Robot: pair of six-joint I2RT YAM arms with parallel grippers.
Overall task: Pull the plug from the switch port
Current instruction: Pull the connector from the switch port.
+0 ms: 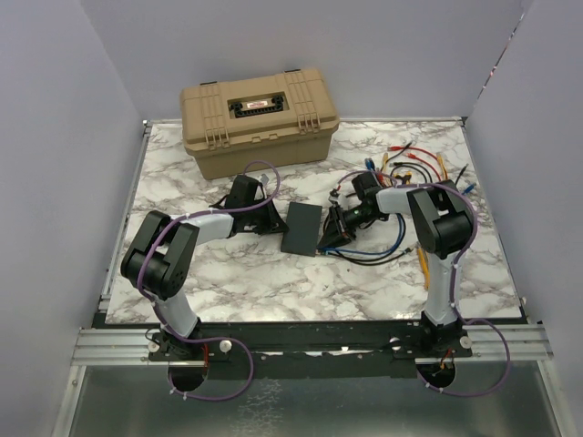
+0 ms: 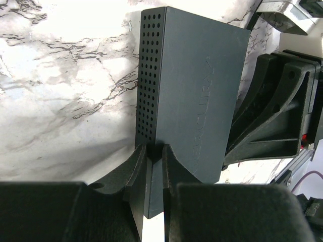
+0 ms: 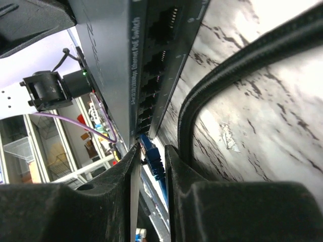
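In the right wrist view, the blue plug (image 3: 151, 157) is half hidden between blurred fingers (image 3: 132, 174) — whether they pinch it is unclear. Its cable (image 3: 160, 184) runs off the bottom edge. From above, the right gripper (image 1: 326, 240) covers the port edge of the switch (image 1: 302, 228).

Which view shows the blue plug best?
Right wrist: the blue plug sits inside the right end effector, at the switch. Top view hides it; left wrist shows only the switch's casing.

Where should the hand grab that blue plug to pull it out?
Grip the blue plug by its body just outside the switch, pinching its two sides. Approach from the port edge, in line with the plug, because it sticks straight out there.
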